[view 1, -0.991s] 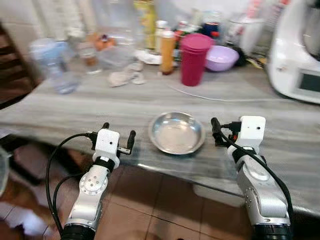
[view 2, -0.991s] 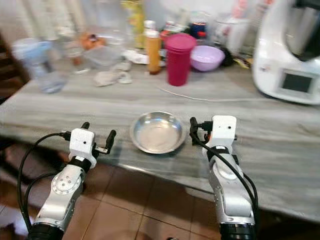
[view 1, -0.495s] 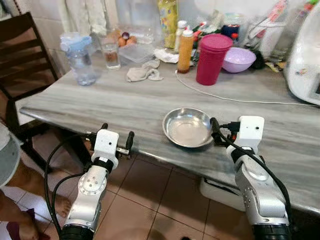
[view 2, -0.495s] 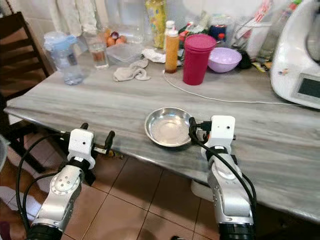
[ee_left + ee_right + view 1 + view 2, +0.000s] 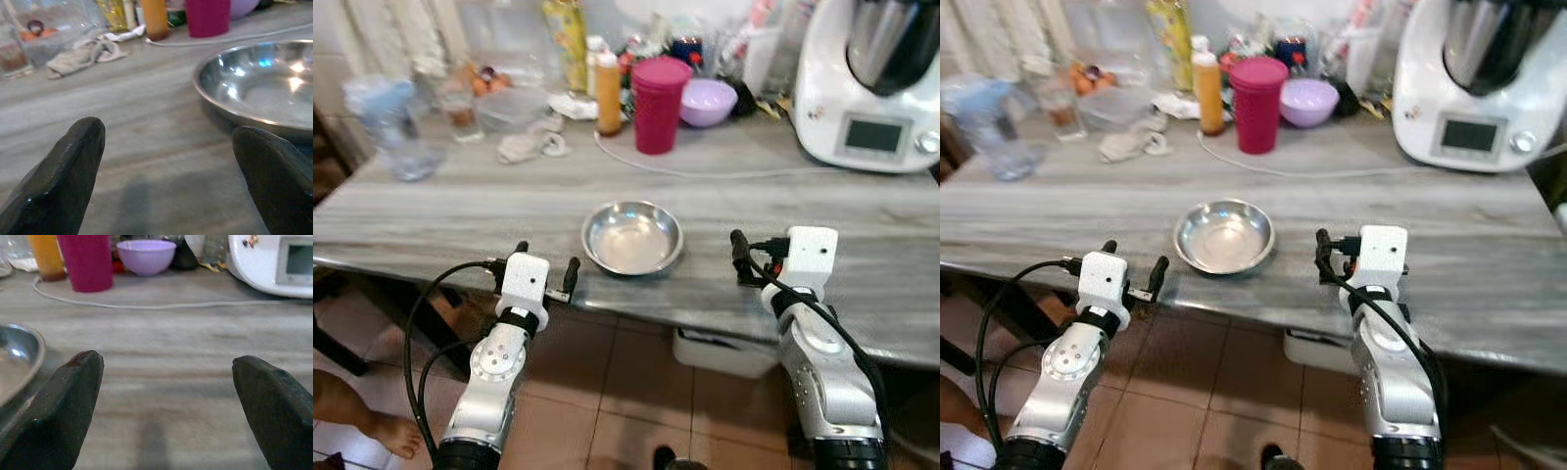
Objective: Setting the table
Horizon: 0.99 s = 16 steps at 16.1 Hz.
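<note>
One round shiny steel bowl [image 5: 632, 237] | grey streaked table [image 5: 460, 211] | both grippers' fingers wide, empty

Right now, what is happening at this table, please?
The robot stands at the near edge of a grey marble-patterned table, apparently partway through setting it. A shallow round steel bowl sits empty near that edge, between the two arms. The left pincer and right pincer are both open, level with the table edge, and neither touches the bowl. Further back stand a magenta plastic tumbler, an orange bottle and a white kitchen machine.
</note>
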Tool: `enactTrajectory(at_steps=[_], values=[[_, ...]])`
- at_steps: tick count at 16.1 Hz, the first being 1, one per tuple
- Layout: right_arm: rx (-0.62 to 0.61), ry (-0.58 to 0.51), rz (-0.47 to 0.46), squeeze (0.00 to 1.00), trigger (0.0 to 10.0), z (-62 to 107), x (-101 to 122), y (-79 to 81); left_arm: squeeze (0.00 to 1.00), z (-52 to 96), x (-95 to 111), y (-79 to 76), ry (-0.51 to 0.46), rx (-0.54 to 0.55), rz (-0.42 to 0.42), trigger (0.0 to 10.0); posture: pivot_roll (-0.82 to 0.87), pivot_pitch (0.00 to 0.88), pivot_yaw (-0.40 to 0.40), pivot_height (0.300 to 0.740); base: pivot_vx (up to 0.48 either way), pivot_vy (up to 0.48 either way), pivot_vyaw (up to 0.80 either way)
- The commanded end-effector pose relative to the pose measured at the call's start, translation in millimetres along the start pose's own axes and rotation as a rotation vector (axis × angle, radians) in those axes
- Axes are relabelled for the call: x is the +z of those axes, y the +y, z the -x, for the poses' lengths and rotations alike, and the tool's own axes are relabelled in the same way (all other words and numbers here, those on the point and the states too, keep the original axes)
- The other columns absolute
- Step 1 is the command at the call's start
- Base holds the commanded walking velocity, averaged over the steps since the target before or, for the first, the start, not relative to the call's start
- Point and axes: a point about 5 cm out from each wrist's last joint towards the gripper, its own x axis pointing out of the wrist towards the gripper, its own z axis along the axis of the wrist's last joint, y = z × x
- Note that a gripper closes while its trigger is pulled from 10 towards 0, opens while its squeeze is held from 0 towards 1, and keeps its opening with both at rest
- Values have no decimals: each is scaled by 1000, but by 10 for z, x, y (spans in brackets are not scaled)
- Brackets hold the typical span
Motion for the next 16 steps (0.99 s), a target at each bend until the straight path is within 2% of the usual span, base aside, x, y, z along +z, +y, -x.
enactTrajectory(at_steps=[1, 7, 16], values=[[1, -3, -6, 0, 10000, -1, 26, 22, 0, 8, -3, 13, 6, 9, -13, 10000, -229, 34, 35, 740, -255, 0, -712], [1, 1, -4, 0, 10000, 3, 8, 27, 0, 14, -11, 17, 12, 7, -15, 10000, -228, 36, 37, 740, -273, 0, -666], [2, -1, -3, 0, 10000, -19, 1, 32, 0, 14, -20, 19, 18, 4, -23, 10000, -219, 29, 38, 740, -310, 0, 0]])
